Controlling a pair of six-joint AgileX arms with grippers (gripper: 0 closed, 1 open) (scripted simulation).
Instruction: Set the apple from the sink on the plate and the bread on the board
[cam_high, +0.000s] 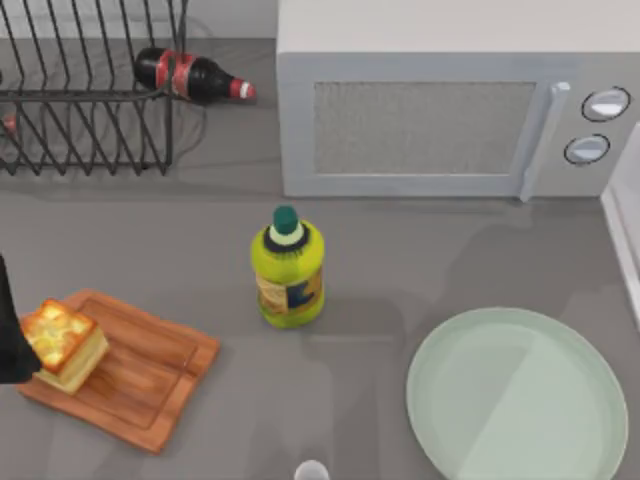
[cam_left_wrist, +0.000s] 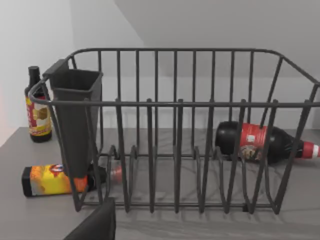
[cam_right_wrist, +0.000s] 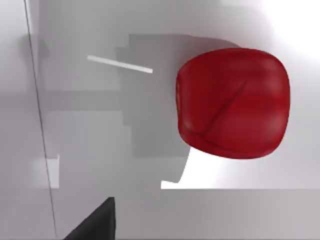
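Glossy, blocky red apple (cam_right_wrist: 233, 103) on pale smooth sink floor below my right gripper, jaw state indiscernible; toasted square bread (cam_high: 65, 343) on grooved wooden board (cam_high: 140, 380); grey desk (cam_high: 400, 260).

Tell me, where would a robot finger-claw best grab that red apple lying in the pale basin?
Probably across its middle, coming straight down from above. The apple is roundish but slightly blocky, so its flatter opposite sides should give two fingers a steadier seat than the curved top. It lies loose on the pale sink floor with open space around it, so nothing seems to block that approach.
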